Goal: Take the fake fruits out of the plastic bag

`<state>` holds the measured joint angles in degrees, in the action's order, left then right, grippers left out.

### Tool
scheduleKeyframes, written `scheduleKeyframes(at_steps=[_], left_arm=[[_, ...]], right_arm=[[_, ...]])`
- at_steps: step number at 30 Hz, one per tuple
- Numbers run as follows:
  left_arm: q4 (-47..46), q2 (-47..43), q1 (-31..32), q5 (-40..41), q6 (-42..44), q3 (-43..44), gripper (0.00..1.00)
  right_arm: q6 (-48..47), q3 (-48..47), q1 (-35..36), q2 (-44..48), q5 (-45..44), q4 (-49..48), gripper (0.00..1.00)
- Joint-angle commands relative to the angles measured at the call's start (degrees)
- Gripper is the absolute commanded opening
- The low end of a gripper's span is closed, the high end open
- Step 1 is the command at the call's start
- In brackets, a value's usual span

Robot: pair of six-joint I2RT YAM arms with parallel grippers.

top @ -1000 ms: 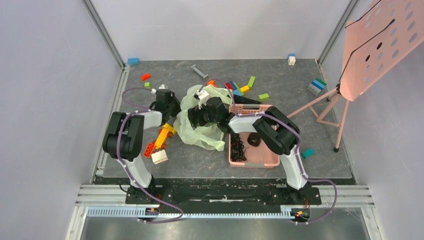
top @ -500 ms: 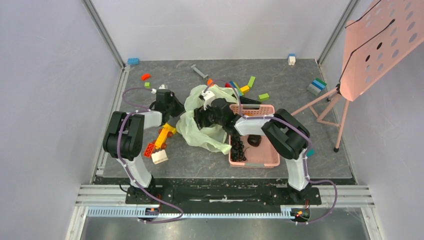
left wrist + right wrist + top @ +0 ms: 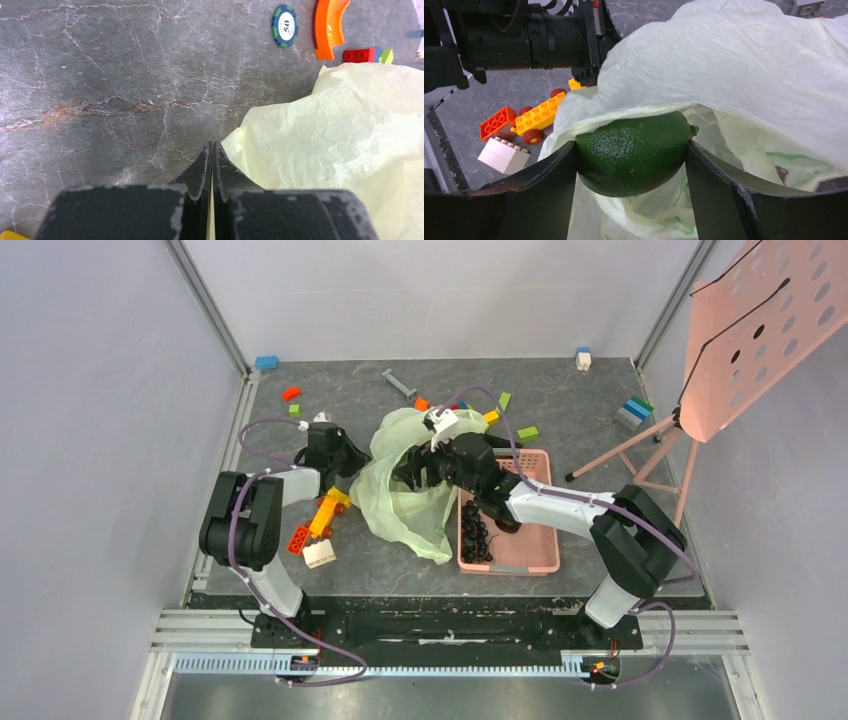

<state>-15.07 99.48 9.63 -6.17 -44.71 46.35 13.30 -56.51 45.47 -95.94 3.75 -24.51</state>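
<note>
Plastic bag (image 3: pixel 734 65): thin film, pale green, translucent; it is creasing all over and catching a soft sheen on the folds.
Dark green fruit (image 3: pixel 634 152): hard-looking plastic; the skin is showing fine pebbling with small glints (a dull gloss, not a mirror one).
Right gripper's fingers (image 3: pixel 541 195): black, matt, smooth-faced; the edges are looking scuffed.
Left gripper's fingers (image 3: pixel 200 172): same matt black; the rims are showing pale grey.
Table top (image 3: pixel 100 75): dark grey, stone-like, matt; it is showing pale veins.
Building blocks (image 3: pixel 531 117): smooth moulded plastic, shining.
Pink basket (image 3: pixel 520 565): perforated plastic, looking matt.
</note>
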Motion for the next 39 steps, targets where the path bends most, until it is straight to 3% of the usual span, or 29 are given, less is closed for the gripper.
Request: scheduleKeyframes(at_steps=[1, 16, 26, 33, 39], left_arm=[[-0.6, -4.52, -0.55, 0.76, -0.78, -1.01, 0.02], [1.97, -10.46, -0.84, 3.01, -0.38, -3.97, 0.02], [6.66, -13.88, -0.93, 2.48, -1.25, -2.52, 0.02], [9.17, -19.99, -1.45, 1.5, -2.76, -2.91, 0.21], [12.49, -24.58, -1.78, 1.38, -1.53, -3.08, 0.37]], right_arm=[[-0.66, 3.26, -0.21, 6.95, -1.73, 0.86, 0.53], [-1.97, 16.45, -0.51, 30.81, -19.02, 20.1, 0.5], [-2.44, 20.86, -1.47, 34.1, -26.41, 27.76, 0.52], [-2.7, 21.03, -1.88, 30.9, -25.0, 28.64, 0.56], [-2.82, 20.52, -1.99, 30.33, -24.59, 28.46, 0.75]])
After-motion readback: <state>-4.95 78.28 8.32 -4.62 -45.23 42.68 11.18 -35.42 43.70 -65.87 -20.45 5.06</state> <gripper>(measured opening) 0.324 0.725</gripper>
